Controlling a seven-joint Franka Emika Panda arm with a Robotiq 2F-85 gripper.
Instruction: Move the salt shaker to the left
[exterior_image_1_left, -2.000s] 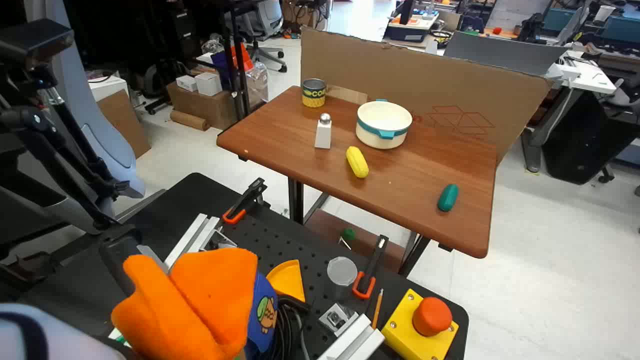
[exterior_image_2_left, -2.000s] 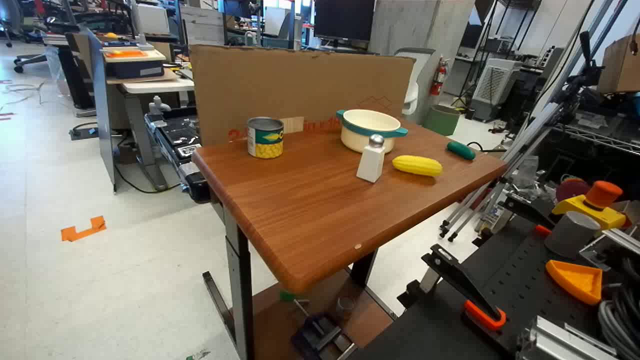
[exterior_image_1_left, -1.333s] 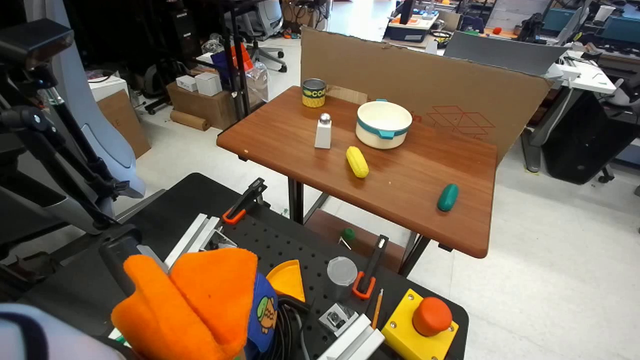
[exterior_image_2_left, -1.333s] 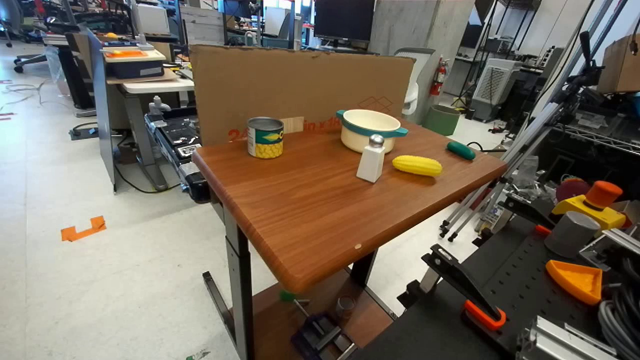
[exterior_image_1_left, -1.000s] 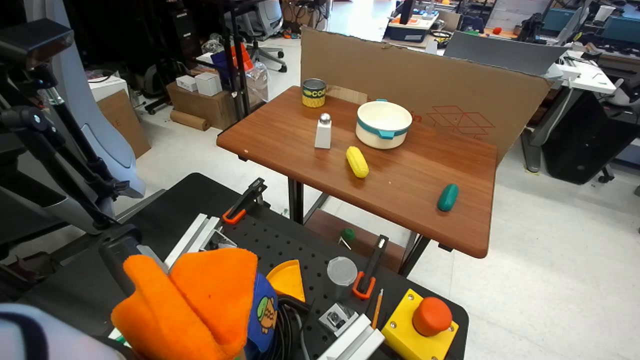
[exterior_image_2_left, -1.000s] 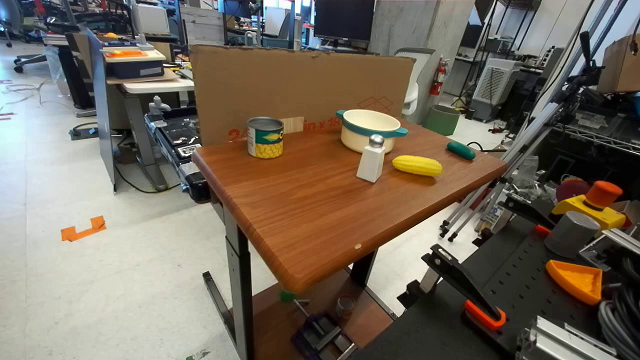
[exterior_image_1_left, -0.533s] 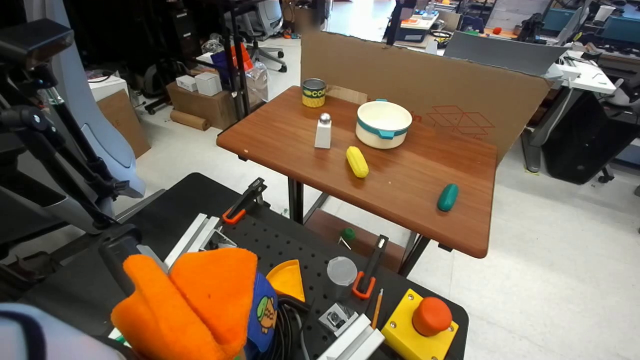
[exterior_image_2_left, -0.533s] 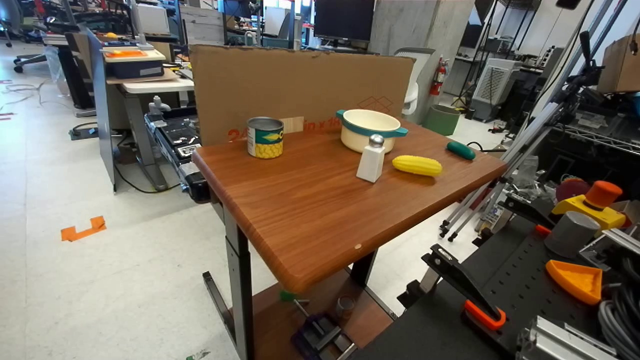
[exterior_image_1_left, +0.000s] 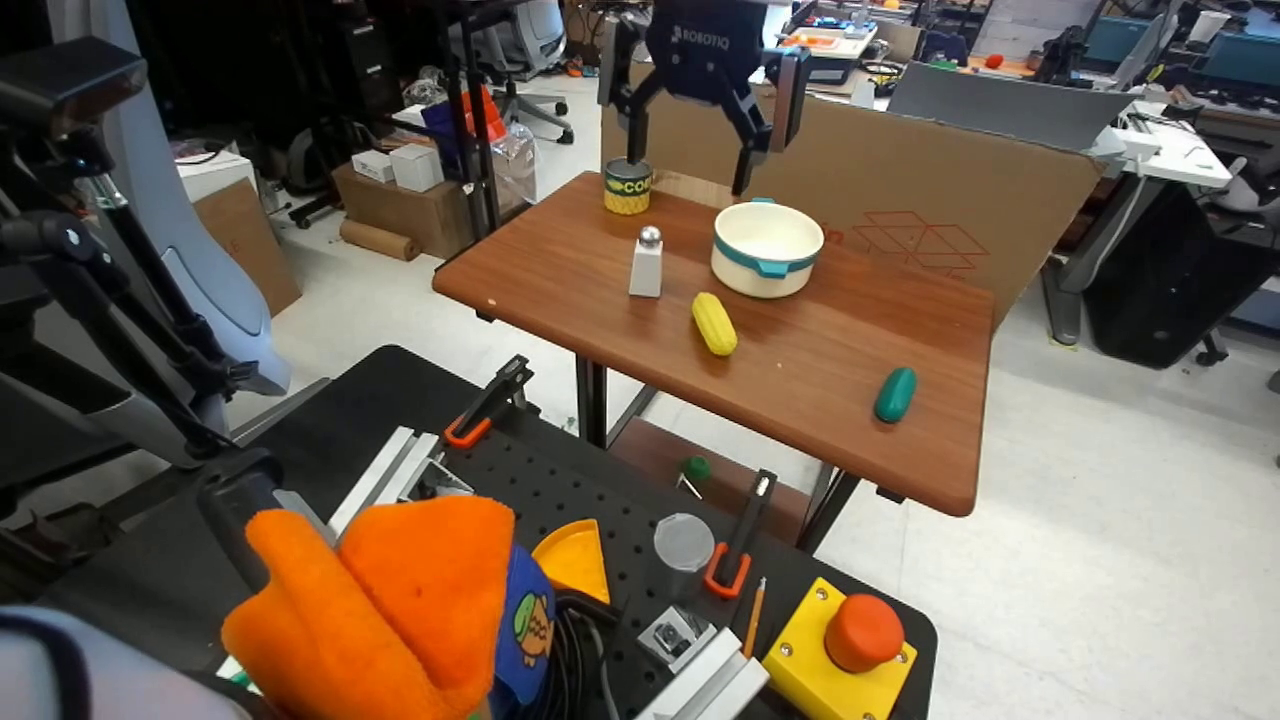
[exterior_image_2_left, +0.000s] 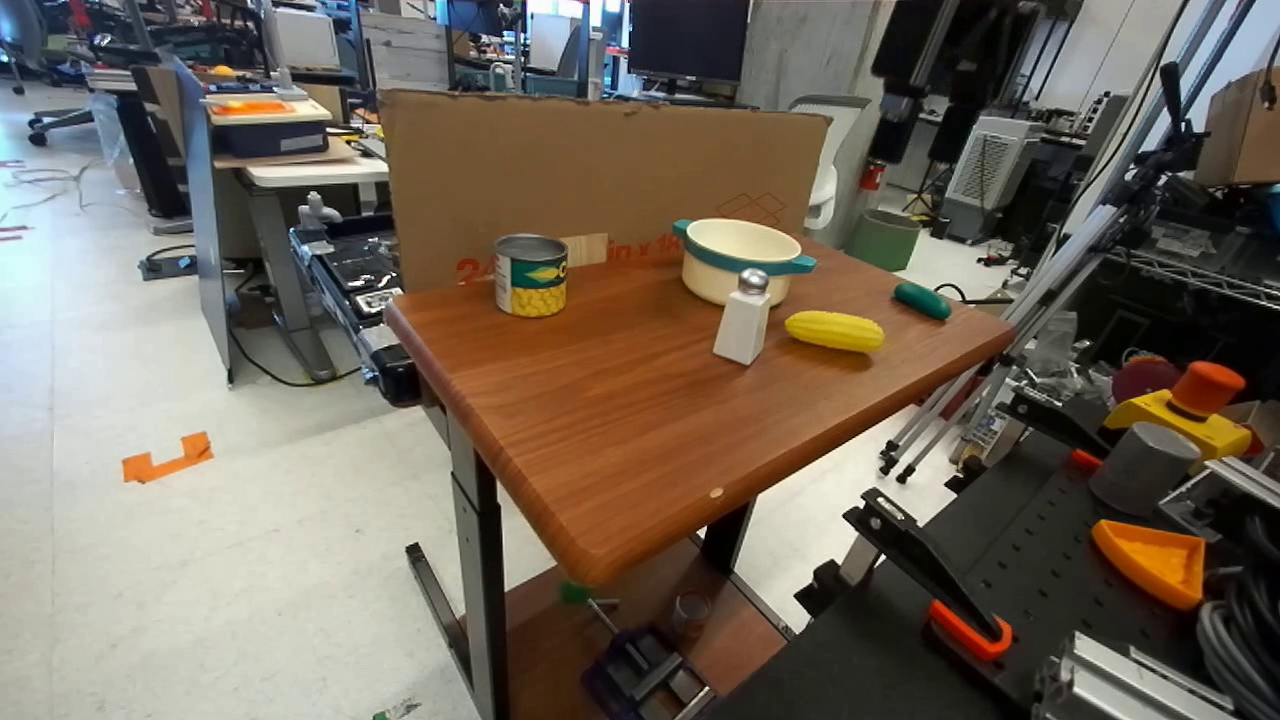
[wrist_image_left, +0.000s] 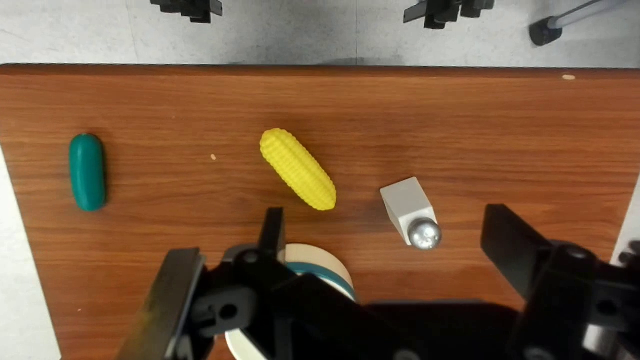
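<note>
Nearest in an exterior view is a black bench (exterior_image_1_left: 375, 395), bearing an orange cloth (exterior_image_1_left: 430, 570) and a yellow box (exterior_image_1_left: 803, 632) fitted with a red button (exterior_image_1_left: 865, 632). Two clamps (exterior_image_1_left: 490, 400) sit along the bench's far edge.

Beyond stands a wooden table (exterior_image_1_left: 830, 370). Noted on it: a green piece (exterior_image_1_left: 896, 395), lying near the front right corner in that view; a yellow corn cob (exterior_image_1_left: 714, 324), lying flat; and the salt shaker (exterior_image_1_left: 646, 270), upright on the tabletop, left of the cob in both exterior views and apart from it. A cream pot (exterior_image_1_left: 742, 274) stands near the shaker; a can (exterior_image_1_left: 626, 196) stands by the table's far left corner.

The gripper (exterior_image_1_left: 690, 168) hangs above the table, released, its fingers spread wide. The wrist view shows the shaker below, framed between the fingertips, the pot partly hidden.

Farthest, a cardboard panel (exterior_image_1_left: 930, 200) runs along the table's back edge.
</note>
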